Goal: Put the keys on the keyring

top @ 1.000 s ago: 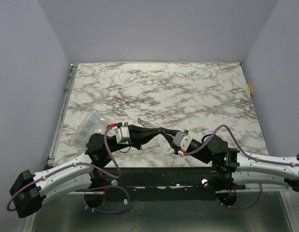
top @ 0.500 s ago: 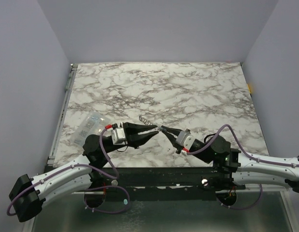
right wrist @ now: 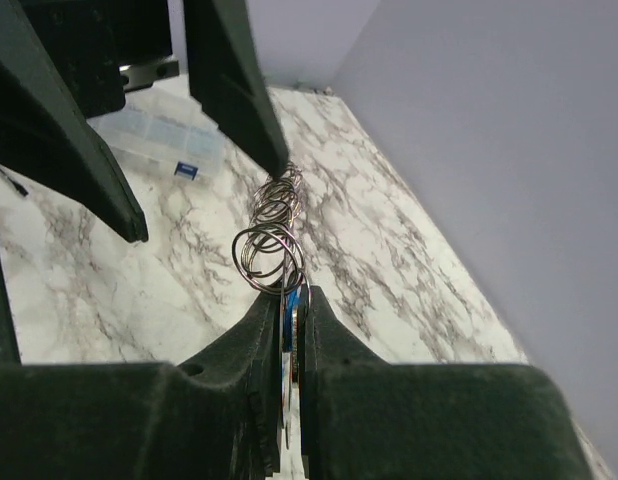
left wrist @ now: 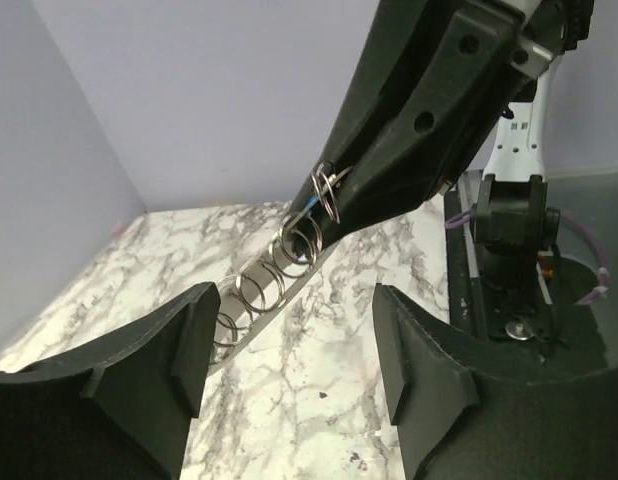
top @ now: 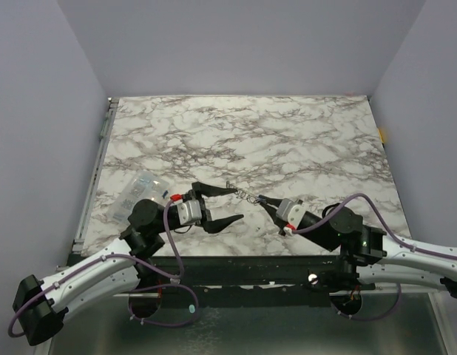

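Keyring (right wrist: 268, 255) and blue-headed key (right wrist: 289, 302) are sitting pinched in our right gripper (top: 263, 200), mid-frame; our left gripper (top: 235, 203) is gaping wide.

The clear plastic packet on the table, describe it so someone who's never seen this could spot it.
On the marble table, look near the left edge, just beyond the left arm's black joint. The clear plastic packet lies flat there, with a small blue label. It is the only see-through thing around, pale against the dark arm.
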`<state>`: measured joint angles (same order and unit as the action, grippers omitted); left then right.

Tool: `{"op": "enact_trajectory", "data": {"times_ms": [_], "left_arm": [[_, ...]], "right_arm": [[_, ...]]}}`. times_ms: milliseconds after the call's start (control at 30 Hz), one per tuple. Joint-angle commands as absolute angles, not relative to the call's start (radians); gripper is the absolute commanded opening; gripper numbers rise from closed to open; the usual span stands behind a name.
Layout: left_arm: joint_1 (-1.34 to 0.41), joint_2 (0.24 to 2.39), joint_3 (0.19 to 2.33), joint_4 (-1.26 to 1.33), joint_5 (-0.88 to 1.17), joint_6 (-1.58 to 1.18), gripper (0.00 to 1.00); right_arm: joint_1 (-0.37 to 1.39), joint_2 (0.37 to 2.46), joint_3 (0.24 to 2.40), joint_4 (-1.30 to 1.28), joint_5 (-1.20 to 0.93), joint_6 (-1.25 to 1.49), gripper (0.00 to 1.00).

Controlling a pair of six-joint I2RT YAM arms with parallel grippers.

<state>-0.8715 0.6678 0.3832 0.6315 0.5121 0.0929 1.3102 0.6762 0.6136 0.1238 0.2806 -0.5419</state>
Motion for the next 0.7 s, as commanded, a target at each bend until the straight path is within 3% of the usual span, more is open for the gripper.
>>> {"op": "enact_trajectory", "data": {"times_ms": [0,67,267,433,667], "left_arm": [[-0.859,0.677,0.537,0.383,0.518,0.109,0.75],[-0.858,0.680,0.584,0.314,0.491,0.110,0.80],[-0.857,0.736,0.719,0.151,0.515,0.023,0.81],[-0.858,0.906,0.938,-0.151,0.614,0.034,0.71],[-0.858,1.011,0.991,-0.198,0.718,-0.021,0.60]], "right_arm": [[1.316,0.682,0.702,-0.092,0.315,-0.505,0.01],[1.317,0.696,0.731,-0.152,0.314,-0.496,0.01],[1.316,0.711,0.774,-0.263,0.283,-0.491,0.01],[1.316,0.733,0.818,-0.362,0.260,-0.484,0.01],[1.317,0.767,0.869,-0.478,0.263,-0.485,0.01]]}}
